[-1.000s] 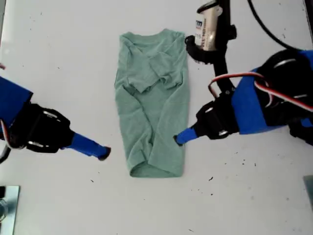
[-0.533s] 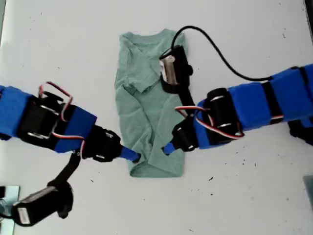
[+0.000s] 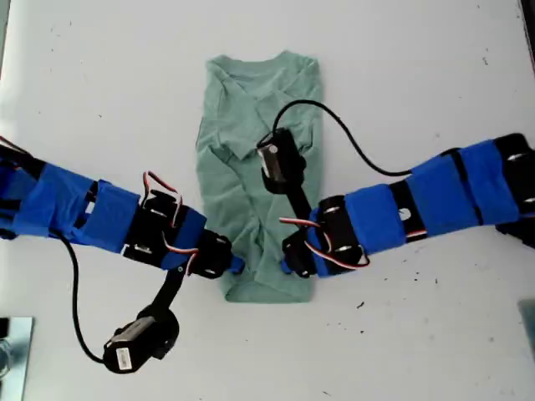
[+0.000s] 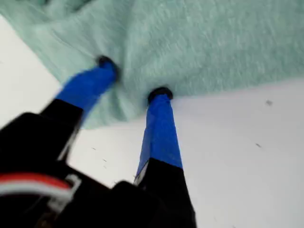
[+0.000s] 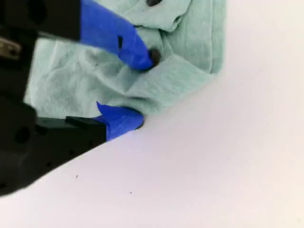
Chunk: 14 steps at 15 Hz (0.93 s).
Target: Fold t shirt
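Observation:
The sage-green t shirt (image 3: 251,117) lies flat on the white table with its sleeves folded in, the collar toward the exterior view's top and the hem toward its bottom. My first gripper (image 3: 241,267) comes in from the exterior view's left to the hem's corner. It is open, both fingertips pressing on the cloth (image 4: 213,42) with a small bunch between them (image 4: 133,78). My second gripper (image 3: 286,266) reaches in from the exterior view's right to the other hem corner. It is open too (image 5: 145,88), one finger on the t shirt (image 5: 190,71) and the other at its edge.
The second arm's camera (image 3: 276,159) and its black cable hang over the middle of the shirt. The first arm's camera (image 3: 134,351) hangs over bare table (image 3: 418,351). A metal object (image 3: 12,347) sits at the exterior view's bottom left corner.
Both arms have stretched inward and lowered from beside the shirt to its hem corners. Their fingertips now touch the cloth.

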{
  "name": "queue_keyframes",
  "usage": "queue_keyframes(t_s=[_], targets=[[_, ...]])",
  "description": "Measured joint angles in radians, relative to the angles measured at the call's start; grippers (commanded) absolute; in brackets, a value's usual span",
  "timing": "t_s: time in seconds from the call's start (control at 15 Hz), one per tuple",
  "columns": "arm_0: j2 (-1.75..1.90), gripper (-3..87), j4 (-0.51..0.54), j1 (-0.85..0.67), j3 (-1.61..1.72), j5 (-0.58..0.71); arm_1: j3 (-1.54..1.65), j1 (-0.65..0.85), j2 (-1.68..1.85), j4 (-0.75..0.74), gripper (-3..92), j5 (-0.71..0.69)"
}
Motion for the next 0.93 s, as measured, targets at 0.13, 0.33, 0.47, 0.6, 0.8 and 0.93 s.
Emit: queue_keyframes(t_s=[0.13, 0.33, 0.47, 0.6, 0.8, 0.93], targets=[[-0.003, -0.1, -0.006, -0.011, -0.032, 0.060, -0.034, -0.005, -0.002, 0.008, -0.5, -0.023], [0.023, -0.1, 0.028, -0.002, -0.190, 0.192, -0.095, -0.008, 0.089, 0.077, -0.4, -0.141], [0.074, -0.1, 0.061, 0.038, -0.347, 0.233, -0.097, -0.023, 0.284, 0.075, -0.4, -0.192], [0.153, -0.1, 0.077, 0.077, -0.388, 0.239, -0.064, -0.048, 0.457, 0.055, -0.4, -0.207], [0.178, -0.1, 0.126, 0.081, -0.393, 0.230, -0.005, -0.041, 0.477, 0.015, -0.4, -0.209], [0.224, -0.1, 0.192, 0.018, -0.334, 0.201, 0.064, 0.048, 0.480, -0.023, -0.4, -0.253]])
